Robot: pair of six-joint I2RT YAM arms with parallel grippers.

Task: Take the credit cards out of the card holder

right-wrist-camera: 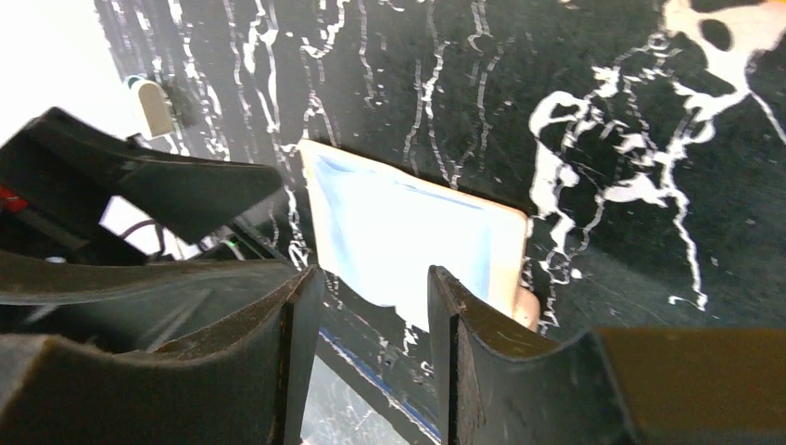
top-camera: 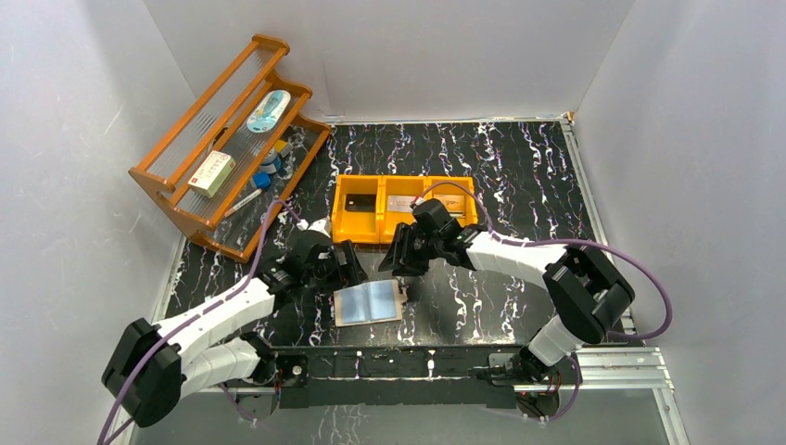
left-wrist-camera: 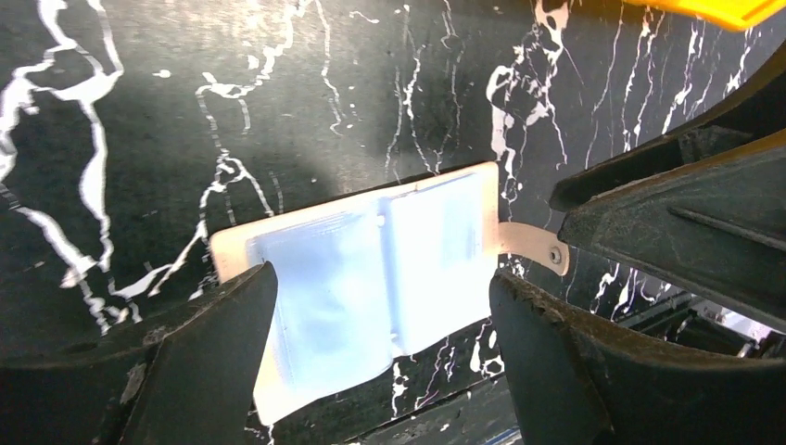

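Starting at the bottom of the top view, both arm bases sit on a metal rail [top-camera: 593, 366] along the near edge of the black, white-veined bench [top-camera: 519, 167]. Just above the rail, a little left of centre, the card holder [top-camera: 369, 302] lies unfolded and flat on the bench. Its shiny silvery-blue sleeve panels face up inside a beige border. In the left wrist view its small closing tab [left-wrist-camera: 533, 246] sticks out from the right-hand edge, flat on the bench. The left claw [top-camera: 345, 264] is just above the holder's upper left edge in the top view. Its own camera shows the fingers spread wide with nothing between them, and the holder's panels show in the gap. The right claw [top-camera: 403, 264] is near the holder's upper right corner. Its wrist view shows the fingers parted by a narrower gap, also gripping nothing, with the holder lying beyond the tips. Whether either claw touches the holder cannot be told. Further up, at the centre of the top view, stands an orange three-compartment tray [top-camera: 405, 178]. It has a dark item in its left compartment and a flat grey one in the middle, both too small to identify. At the upper left, a tilted wooden rack [top-camera: 269, 44] holds several small packages.
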